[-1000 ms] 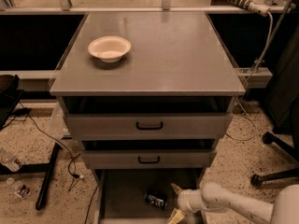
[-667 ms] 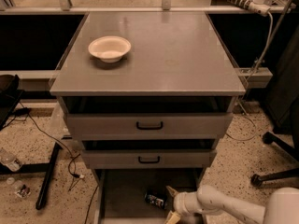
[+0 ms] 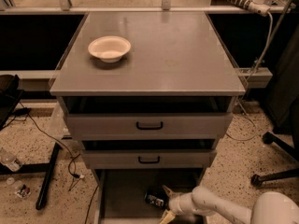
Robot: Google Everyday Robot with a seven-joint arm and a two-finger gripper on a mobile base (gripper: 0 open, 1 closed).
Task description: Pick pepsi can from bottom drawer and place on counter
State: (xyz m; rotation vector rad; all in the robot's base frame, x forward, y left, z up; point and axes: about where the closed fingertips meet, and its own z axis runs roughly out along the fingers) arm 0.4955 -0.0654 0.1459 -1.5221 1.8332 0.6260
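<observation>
Grey counter (image 3: 177, 55) tops the cabinet, with a white bowl (image 3: 110, 48) toward its left. Lower down I see the pepsi can (image 3: 154, 199) lying on the bottom drawer (image 3: 121, 195) floor, its markings unreadable. Just right of it, my gripper (image 3: 164, 203) has its fingers spread, grasping nothing.

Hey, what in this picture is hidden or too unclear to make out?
1. Camera view: the pepsi can is small and dark; its label is unreadable, and whether the open hand, just right of it in the bottom drawer, touches it is unclear.
2. Same view: the bottom drawer's front is cut off by the lower picture edge.
3. Same view: the insides of the upper drawers are hidden by the counter and shadow.
</observation>
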